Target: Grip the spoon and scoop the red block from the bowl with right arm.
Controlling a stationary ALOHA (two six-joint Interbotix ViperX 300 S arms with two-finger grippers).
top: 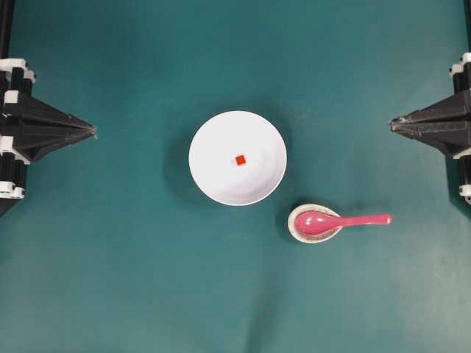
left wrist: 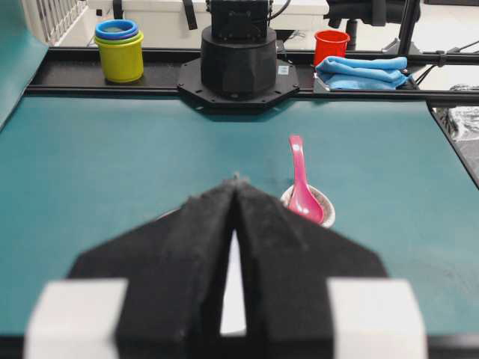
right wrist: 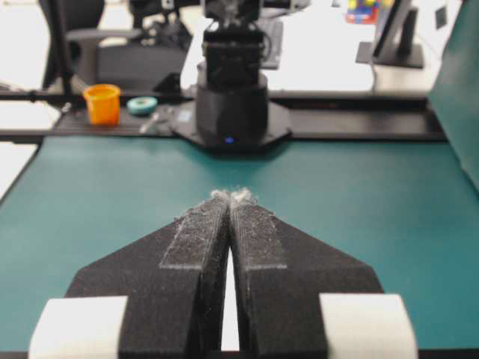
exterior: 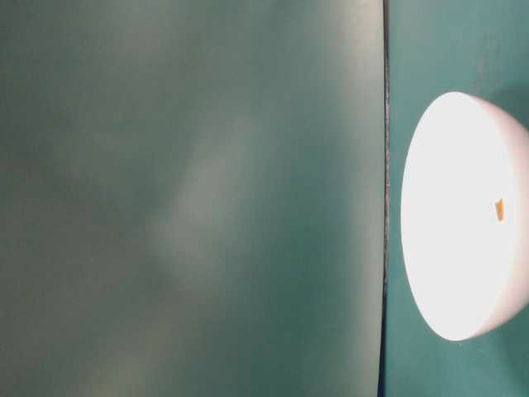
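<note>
Overhead, left to right, I count two grippers, one bowl, one red block, one spoon and one spoon rest on my green table (top: 110,279).

Left gripper (top: 93,132): parked at the left edge, tip pointing toward the middle, fingers pressed together to a point, nothing between them. My left wrist view confirms it: the two black fingers (left wrist: 194,247) meet at the tip.

One bowl (top: 238,158), round and white, near the table's middle, well apart from both grippers. One red block (top: 241,160) lies inside it, about at the centre of the bowl floor. In the table-level view the bowl (exterior: 463,217) is washed out bright, with the block (exterior: 499,210) a small orange fleck in it.

One spoon (top: 340,221), pink, just below and right of the bowl. Its scoop lies in the one speckled spoon rest (top: 312,223); its handle sticks out toward the right, off the rest.

Right gripper (top: 392,125): parked at the right edge, tip pointing inward, jaws closed tip to tip and empty, well apart from the spoon. Right wrist view agrees: taped pads (right wrist: 196,239) touching.
</note>
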